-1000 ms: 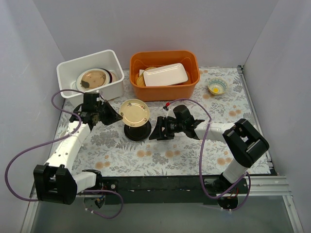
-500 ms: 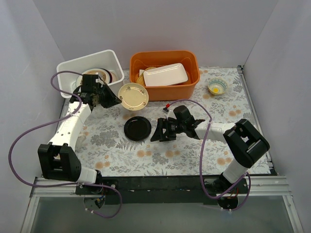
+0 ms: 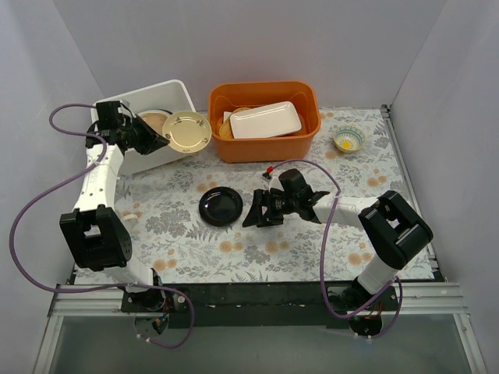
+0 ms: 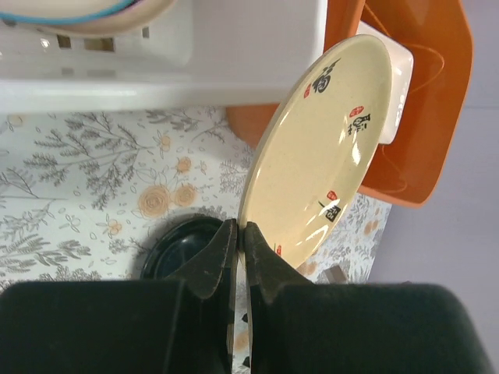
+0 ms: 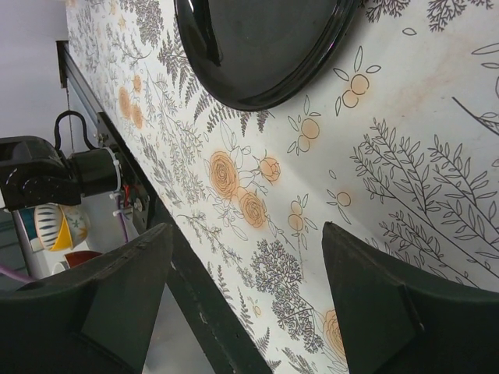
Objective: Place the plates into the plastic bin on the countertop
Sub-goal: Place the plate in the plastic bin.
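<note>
Two plates are outside the white bin, one for each arm. The left gripper pinches the cream plate with red marks by its near rim, jaws pressed onto the edge, which the left wrist view shows plainly. From that gripper the plate reaches out to the right and hangs above the bin's right near corner, between the bin and the orange tub. The bin's hollow, where other plates already lie, is to the left of the held plate, so I judge the next move must carry it leftward over the wall before letting go.

The dark plate lies flat on the countertop, just to the left of the right gripper, whose fingers are spread wide and empty and point toward its rim. That arm is clearly the nearer one.
</note>
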You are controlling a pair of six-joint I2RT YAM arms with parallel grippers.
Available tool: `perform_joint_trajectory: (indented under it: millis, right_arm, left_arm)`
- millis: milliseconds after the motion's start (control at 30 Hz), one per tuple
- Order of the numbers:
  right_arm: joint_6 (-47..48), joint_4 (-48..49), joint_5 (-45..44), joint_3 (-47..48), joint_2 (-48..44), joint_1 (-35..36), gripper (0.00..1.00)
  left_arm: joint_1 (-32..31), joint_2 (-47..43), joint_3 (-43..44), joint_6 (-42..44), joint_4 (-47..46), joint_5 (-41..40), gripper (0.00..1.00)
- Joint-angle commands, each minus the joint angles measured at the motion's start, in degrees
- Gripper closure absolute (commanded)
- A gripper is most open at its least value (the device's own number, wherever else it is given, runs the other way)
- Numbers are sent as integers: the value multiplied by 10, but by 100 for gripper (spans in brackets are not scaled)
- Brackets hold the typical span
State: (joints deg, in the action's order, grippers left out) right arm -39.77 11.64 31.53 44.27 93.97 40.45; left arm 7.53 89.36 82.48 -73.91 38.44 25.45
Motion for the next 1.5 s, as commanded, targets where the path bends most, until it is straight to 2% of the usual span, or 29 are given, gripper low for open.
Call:
perform_joint_trajectory:
  millis: [0, 167, 467, 667, 967, 1467]
  right_arm:
    - [14, -2, 3, 18, -12, -5, 16]
    - [14, -2, 4, 18, -9, -5, 16]
    - [15, -3, 4, 16, -5, -5, 16]
    - [23, -17, -9, 20, -5, -6, 16]
    - [31, -26, -9, 22, -4, -7, 16]
    - [36, -28, -5, 26, 9, -7, 17]
  left_arm:
    - [27, 18, 60, 13, 11, 43, 100]
    - [51, 44, 99, 14, 19, 56, 100]
    - [94, 67, 101, -21, -20, 87, 100]
    - [113, 100, 134, -42, -31, 100, 100]
    - [141, 144, 151, -52, -44, 81, 100]
    - [143, 225, 200, -63, -46, 38, 100]
